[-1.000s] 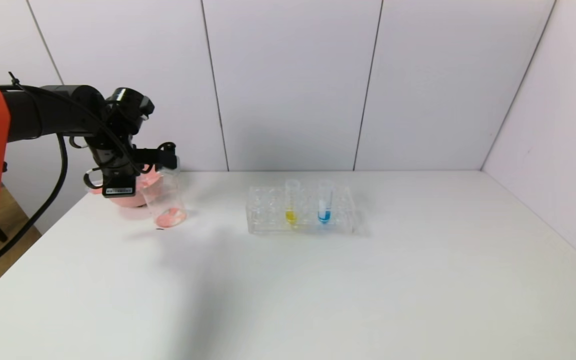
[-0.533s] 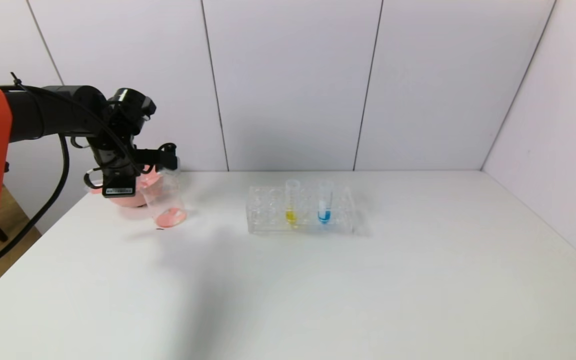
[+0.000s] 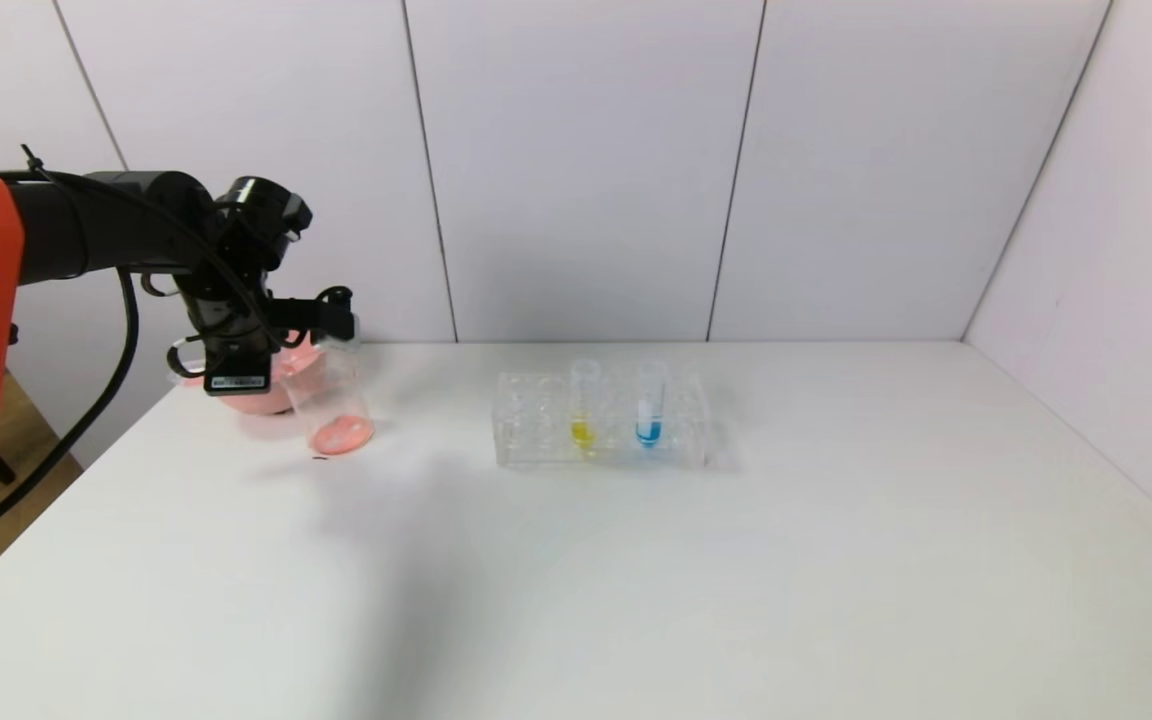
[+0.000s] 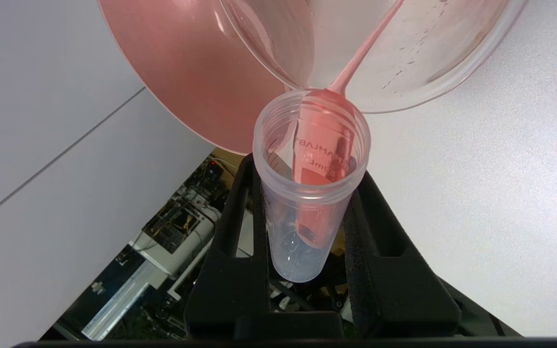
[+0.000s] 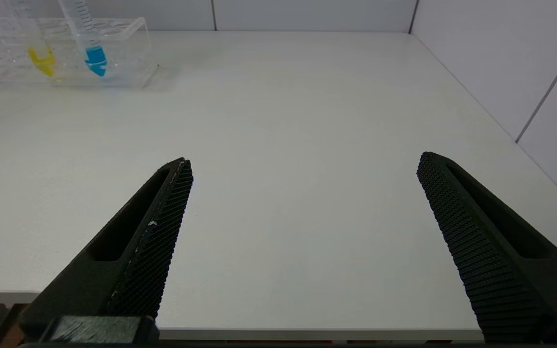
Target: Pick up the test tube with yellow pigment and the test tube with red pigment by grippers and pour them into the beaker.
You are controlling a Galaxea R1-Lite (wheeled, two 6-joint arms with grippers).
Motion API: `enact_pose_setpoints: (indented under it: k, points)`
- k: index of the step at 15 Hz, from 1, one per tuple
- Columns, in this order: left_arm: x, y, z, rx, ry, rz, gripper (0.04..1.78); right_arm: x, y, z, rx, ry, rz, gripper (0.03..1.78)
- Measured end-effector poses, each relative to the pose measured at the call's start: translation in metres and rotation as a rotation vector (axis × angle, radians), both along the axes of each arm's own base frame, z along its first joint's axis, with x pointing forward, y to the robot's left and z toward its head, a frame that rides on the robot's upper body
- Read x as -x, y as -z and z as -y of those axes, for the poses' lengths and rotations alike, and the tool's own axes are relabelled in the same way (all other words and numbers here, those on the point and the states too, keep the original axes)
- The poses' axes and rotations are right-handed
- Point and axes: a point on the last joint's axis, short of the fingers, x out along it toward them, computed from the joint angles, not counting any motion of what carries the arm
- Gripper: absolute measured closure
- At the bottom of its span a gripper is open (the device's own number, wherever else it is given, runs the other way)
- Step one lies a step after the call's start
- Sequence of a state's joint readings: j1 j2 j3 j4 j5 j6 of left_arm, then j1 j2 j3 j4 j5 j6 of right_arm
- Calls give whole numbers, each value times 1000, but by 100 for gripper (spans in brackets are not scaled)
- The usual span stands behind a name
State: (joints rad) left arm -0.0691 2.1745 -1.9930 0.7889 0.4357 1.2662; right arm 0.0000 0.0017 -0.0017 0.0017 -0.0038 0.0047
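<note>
In your head view, little differs from a second ago: the left pincer (image 3: 336,322) stays over the beaker (image 3: 331,405), though the pink pool at the beaker's bottom looks slightly wider. The pink bowl (image 3: 281,385) is half hidden behind that pincer. Well off toward the surface's (image 3: 636,580) middle, the rack (image 3: 601,420) holds the test tube with yellow pigment (image 3: 583,405) beside the blue tube (image 3: 649,405).

Your left wrist view shows the pincer clamped on the test tube with red pigment (image 4: 310,183), tipped mouth-first at the beaker's rim, a thin red stream running in.

Your right wrist view shows the right pincer (image 5: 302,166) spread wide at the surface's near edge, the rack cut off far ahead.
</note>
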Motion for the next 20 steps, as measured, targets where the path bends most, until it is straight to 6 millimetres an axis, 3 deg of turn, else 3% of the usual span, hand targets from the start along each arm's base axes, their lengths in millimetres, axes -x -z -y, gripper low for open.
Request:
enact_pose_setpoints:
  k: [20]
  points:
    - [0, 0, 5, -36, -10, 4, 137, 0, 0, 0, 0, 0, 0, 11]
